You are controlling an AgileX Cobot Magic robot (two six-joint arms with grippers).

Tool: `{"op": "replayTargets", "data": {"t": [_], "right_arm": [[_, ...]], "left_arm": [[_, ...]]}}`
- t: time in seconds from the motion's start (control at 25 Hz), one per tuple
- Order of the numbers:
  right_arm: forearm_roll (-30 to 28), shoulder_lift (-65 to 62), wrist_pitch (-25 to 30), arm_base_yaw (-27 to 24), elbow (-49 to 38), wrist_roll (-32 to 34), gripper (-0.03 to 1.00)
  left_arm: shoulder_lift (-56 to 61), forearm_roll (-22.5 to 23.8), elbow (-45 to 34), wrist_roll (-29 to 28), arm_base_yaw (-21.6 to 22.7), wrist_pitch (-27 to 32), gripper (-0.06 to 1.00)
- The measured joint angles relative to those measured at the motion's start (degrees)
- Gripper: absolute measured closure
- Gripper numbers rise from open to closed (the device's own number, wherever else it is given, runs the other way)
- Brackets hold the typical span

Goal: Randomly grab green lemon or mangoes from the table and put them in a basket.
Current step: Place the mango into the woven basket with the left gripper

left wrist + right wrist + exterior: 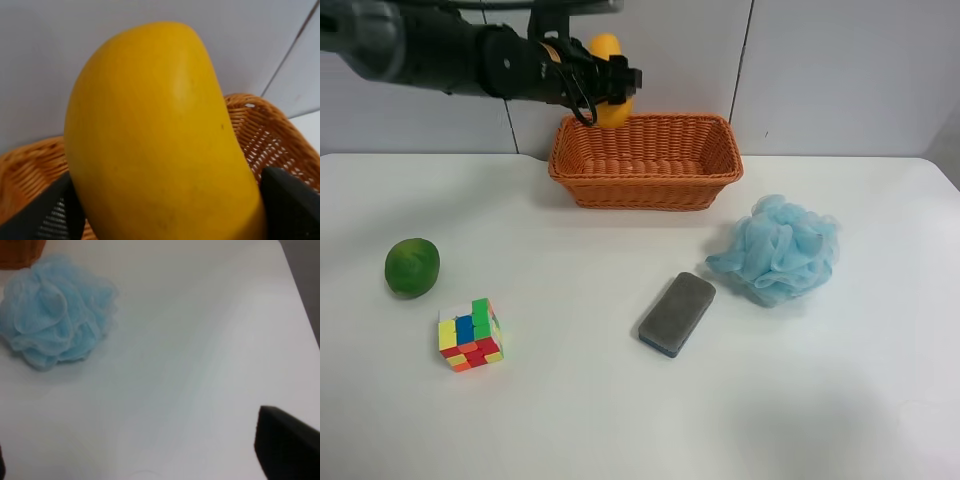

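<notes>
My left gripper (610, 85) is shut on the yellow-orange mango (608, 50) and holds it in the air above the back left corner of the orange-brown wicker basket (645, 190). In the left wrist view the mango (155, 125) fills the frame between the two dark fingers (290, 200), with the basket's rim (260, 125) behind it. The dark-green lemon (412, 267) lies on the white table (570, 420) at the far left, well apart from the basket. My right gripper (145, 465) is open and empty over bare table; it does not show in the exterior high view.
A multicoloured puzzle cube (470, 335) sits just in front of the lemon. A grey block with a blue base (677, 313) lies mid-table. A light-blue bath pouf (777, 248) sits right of the basket; it shows in the right wrist view (52, 317).
</notes>
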State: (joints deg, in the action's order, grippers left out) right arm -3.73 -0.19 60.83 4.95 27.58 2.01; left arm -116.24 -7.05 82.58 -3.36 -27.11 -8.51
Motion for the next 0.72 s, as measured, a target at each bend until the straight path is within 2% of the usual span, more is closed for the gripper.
{"op": "replayTargets", "data": {"t": [0.08,0.28,0.6,0.68,0.72], "right_arm": [[0.0,0.0,0.0,0.0,0.0,0.0,-0.02],[0.0,0.0,0.0,0.0,0.0,0.0,-0.02],[0.0,0.0,0.0,0.0,0.0,0.0,-0.02],[0.0,0.0,0.0,0.0,0.0,0.0,-0.02],[0.0,0.0,0.0,0.0,0.0,0.0,-0.02]], "left_arm": [[-2.9,0.7,0.0,0.0,0.0,-2.1,0.27],[-6.2,3.6,0.0,0.0,0.0,-2.8,0.27],[-6.2,4.1,0.0,0.0,0.0,-4.1,0.27],[-6.2,4.2,0.0,0.0,0.0,-4.2,0.20],[-6.2,4.2,0.0,0.0,0.0,-4.2,0.12]]}}
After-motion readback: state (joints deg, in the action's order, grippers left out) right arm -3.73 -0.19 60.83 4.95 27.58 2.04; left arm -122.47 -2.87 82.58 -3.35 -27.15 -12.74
